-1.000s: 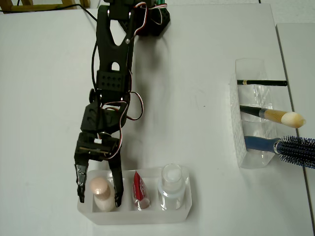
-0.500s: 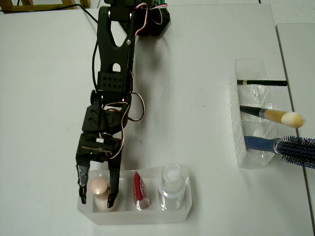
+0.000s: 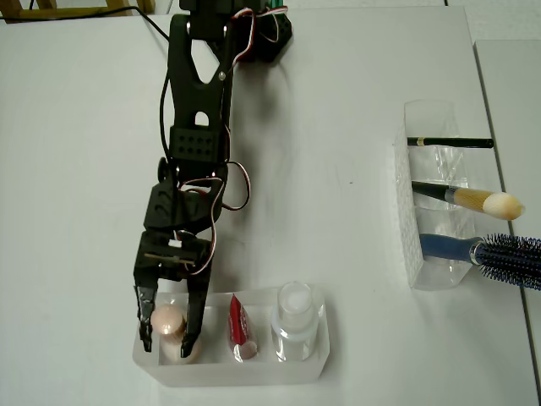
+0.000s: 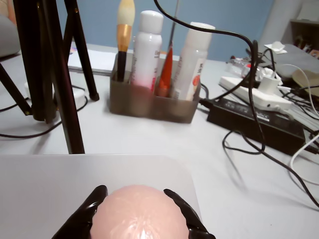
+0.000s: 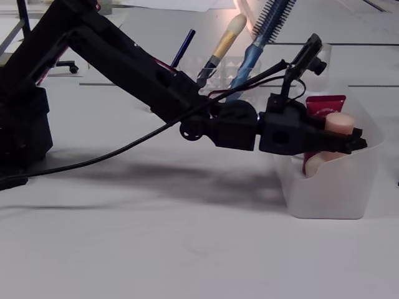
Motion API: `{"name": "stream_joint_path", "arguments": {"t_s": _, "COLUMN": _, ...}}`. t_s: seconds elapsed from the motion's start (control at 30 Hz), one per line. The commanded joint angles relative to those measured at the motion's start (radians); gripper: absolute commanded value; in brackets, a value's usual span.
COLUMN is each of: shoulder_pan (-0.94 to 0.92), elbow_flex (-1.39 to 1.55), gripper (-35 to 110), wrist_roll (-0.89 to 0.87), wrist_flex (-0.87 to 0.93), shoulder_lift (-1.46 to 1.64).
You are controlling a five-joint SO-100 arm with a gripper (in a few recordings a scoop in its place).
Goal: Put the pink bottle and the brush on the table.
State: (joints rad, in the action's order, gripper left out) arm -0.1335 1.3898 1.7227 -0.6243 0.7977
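Observation:
The pink bottle (image 3: pixel 168 323) stands upright in the left compartment of a translucent tray (image 3: pixel 245 372) on the white table (image 3: pixel 338 101). My black gripper (image 3: pixel 167 337) reaches into that compartment, its fingers pressed on both sides of the bottle's rounded cap (image 4: pixel 137 211). In the fixed view the gripper (image 5: pixel 349 142) holds the cap (image 5: pixel 340 121) just above the tray's rim (image 5: pixel 330 187). The brush (image 3: pixel 473 200), cream tip to the right, rests in a clear holder (image 3: pixel 410 237) at the right and leans upright in the fixed view (image 5: pixel 225 36).
A red tube (image 3: pixel 238 326) and a clear bottle with white cap (image 3: pixel 296 311) fill the tray's other compartments. The holder also carries a blue hairbrush (image 3: pixel 499 254) and a thin black pencil (image 3: pixel 448 142). The wrist view shows cables (image 4: pixel 259 134) and tripod legs (image 4: pixel 60 74) beyond.
The gripper's fingers have closed in from either side of the pink bottle until they press on its cap. The arm has crept slightly toward the tray.

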Motion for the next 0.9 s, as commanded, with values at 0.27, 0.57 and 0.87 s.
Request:
{"name": "stream_joint_path", "arguments": {"t_s": 0.27, "shoulder_pan": -0.023, "elbow_flex": -0.031, "gripper": 0, "wrist_roll": 0.015, "wrist_flex": -0.023, "shoulder_lift": 0.038}}
{"name": "stream_joint_path", "arguments": {"t_s": 0.57, "shoulder_pan": -0.023, "elbow_flex": 0.026, "gripper": 0, "wrist_roll": -0.075, "wrist_flex": 0.005, "shoulder_lift": 0.118}}
{"name": "stream_joint_path", "arguments": {"t_s": 0.87, "shoulder_pan": -0.02, "elbow_flex": 0.074, "gripper": 0, "wrist_roll": -0.123, "wrist_flex": 0.094, "shoulder_lift": 0.259}}
